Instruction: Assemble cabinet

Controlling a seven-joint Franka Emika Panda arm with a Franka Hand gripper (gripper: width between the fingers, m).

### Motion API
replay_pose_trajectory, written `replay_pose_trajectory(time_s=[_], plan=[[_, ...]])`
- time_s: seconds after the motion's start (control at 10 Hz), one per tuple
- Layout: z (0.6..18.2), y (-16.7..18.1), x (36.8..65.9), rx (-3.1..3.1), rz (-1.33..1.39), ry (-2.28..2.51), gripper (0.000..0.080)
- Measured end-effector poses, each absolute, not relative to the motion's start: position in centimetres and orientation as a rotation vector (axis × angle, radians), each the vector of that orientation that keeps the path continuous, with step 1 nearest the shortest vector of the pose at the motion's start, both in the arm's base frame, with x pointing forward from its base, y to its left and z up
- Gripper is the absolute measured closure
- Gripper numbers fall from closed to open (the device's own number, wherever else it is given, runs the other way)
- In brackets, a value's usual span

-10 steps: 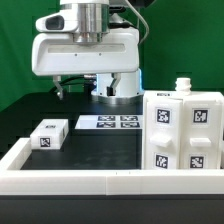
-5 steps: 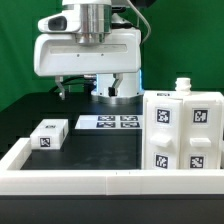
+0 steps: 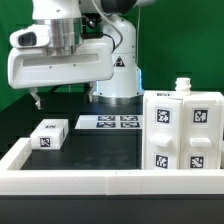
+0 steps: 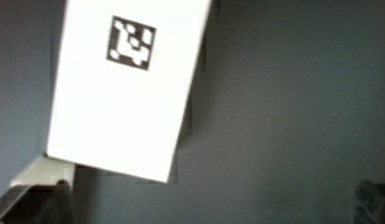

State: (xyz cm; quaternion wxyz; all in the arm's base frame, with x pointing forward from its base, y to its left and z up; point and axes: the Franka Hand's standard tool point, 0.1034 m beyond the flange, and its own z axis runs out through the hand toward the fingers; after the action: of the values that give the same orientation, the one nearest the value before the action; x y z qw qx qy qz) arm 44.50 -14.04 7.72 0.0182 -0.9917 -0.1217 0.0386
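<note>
Hanging over the table (image 3: 100,150) toward the exterior view's left, the Panda arm points its broad white wrist straight down, with the gripper (image 4: 203,198) raised clear of every part. Both fingertips show below the wrist housing. In the wrist view, one finger sits at one corner and a dim dark shape at the opposite edge, so the jaws stand wide apart with nothing between them. The small white tagged block (image 3: 48,133) lies flat on the table below the gripper, untouched, with one tag (image 4: 132,45) facing up. The cabinet body (image 3: 183,135) stands upright at the exterior view's right, well apart from the block. The marker board (image 3: 110,122) lies between them, farther back. A white rail (image 3: 70,180) runs along the near edge.
</note>
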Motion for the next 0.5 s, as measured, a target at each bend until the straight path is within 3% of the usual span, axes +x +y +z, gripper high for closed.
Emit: replay_pose_trajectory(time_s=[0.5], plan=[[6.97, -15.34, 44.23, -3.05, 0.203, -0.358, 0.0003]])
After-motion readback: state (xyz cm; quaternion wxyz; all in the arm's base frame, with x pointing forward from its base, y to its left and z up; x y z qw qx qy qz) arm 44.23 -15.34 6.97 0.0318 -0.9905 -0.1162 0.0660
